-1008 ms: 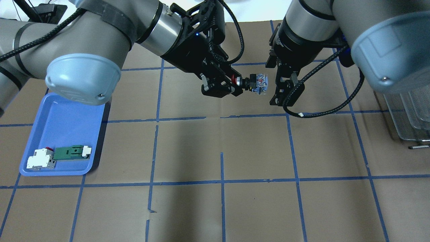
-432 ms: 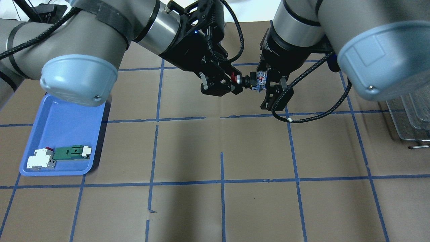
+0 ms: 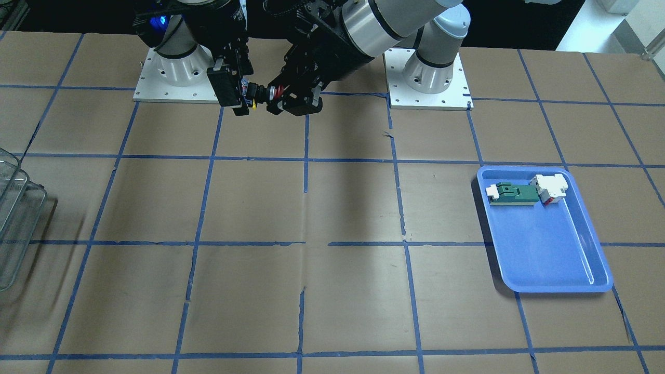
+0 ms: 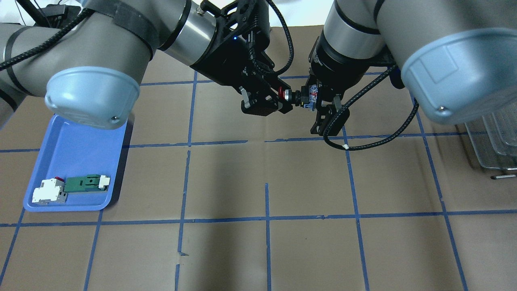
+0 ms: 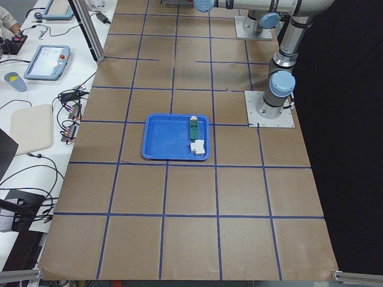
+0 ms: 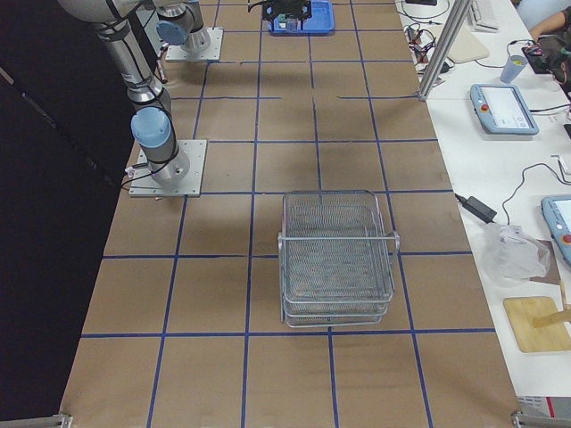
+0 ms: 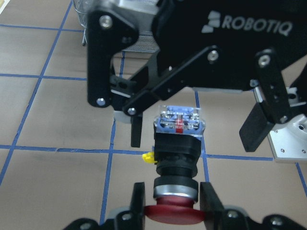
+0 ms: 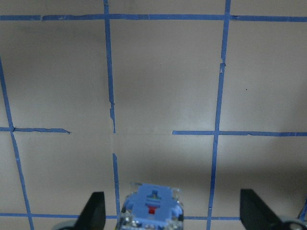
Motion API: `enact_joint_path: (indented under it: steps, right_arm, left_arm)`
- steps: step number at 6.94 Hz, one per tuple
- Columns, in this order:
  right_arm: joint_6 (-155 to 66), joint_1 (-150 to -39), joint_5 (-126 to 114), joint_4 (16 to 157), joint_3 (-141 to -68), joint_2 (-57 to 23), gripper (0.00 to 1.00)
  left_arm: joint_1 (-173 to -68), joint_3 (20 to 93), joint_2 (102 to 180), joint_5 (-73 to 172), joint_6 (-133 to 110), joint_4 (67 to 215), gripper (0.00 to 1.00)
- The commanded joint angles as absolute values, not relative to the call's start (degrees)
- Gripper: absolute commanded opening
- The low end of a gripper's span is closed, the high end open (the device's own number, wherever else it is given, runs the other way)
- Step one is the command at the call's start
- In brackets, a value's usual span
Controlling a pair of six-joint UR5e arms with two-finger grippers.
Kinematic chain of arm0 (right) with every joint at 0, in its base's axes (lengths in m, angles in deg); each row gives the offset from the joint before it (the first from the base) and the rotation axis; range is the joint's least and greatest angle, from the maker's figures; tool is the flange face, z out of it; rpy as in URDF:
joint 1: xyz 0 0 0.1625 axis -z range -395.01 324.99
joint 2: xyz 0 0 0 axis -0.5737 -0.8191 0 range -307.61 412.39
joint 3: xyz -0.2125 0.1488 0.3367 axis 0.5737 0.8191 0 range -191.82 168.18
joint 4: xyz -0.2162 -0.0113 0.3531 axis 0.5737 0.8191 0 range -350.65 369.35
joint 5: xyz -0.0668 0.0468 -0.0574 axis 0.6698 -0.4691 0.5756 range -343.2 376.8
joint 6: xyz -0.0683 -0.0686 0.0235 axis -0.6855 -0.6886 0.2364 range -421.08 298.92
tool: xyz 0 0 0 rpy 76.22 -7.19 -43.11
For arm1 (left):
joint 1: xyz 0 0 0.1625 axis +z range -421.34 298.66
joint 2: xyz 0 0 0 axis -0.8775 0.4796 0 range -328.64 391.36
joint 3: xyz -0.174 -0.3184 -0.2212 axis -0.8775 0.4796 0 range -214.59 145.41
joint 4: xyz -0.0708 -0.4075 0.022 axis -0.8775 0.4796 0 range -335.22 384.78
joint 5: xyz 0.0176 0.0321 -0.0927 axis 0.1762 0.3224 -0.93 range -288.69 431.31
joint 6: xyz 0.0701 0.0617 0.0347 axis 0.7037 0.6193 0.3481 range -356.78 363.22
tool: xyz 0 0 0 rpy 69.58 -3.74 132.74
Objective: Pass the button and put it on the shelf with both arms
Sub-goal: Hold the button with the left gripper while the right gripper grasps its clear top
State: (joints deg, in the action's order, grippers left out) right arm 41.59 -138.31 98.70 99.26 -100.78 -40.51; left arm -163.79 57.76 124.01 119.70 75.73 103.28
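The button [image 4: 301, 98] is held level above the table, red head in my left gripper [image 4: 282, 101], which is shut on it. The left wrist view shows the fingers clamping the head of the button [image 7: 177, 143]. My right gripper [image 4: 317, 103] is open, with a finger on each side of the button's blue-and-clear rear block [image 8: 152, 206], both apart from it. The front-facing view shows both grippers meeting at the button [image 3: 257, 93]. The wire-mesh shelf [image 6: 337, 259] stands at the table's right end and shows at the overhead view's edge [image 4: 492, 137].
A blue tray [image 4: 76, 149] at the left holds a green-and-white flat part [image 4: 87, 182] and a white-and-red block [image 4: 48, 190]. Brown paper with blue tape lines covers the table. Both arms' elbows hang over the back half of the table.
My right gripper has moved left to the button, and its open fingers now flank the rear block. My left gripper has held the button nearly still.
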Motion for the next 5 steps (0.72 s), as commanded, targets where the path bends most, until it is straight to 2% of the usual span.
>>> enact_joint_path:
  steps: [1, 2, 4, 5]
  right_arm:
    - [41.1, -138.4, 98.6, 99.3, -100.7, -40.6, 0.89]
    - [41.1, -138.4, 98.6, 99.3, -100.7, -40.7, 0.79]
    - [40.6, -138.4, 98.6, 99.3, -100.6, -41.0, 0.38]
    - [40.5, -138.3, 98.6, 99.4, -100.6, -41.0, 0.22]
  left_arm:
    - [-163.9, 57.8, 123.7, 119.7, 75.7, 103.5, 0.0]
    - [-163.9, 57.8, 123.3, 119.7, 75.7, 103.5, 0.0]
    - [-164.0, 57.9, 122.9, 119.8, 75.7, 103.7, 0.0]
    - [-164.2, 59.4, 122.4, 119.8, 75.7, 103.5, 0.0]
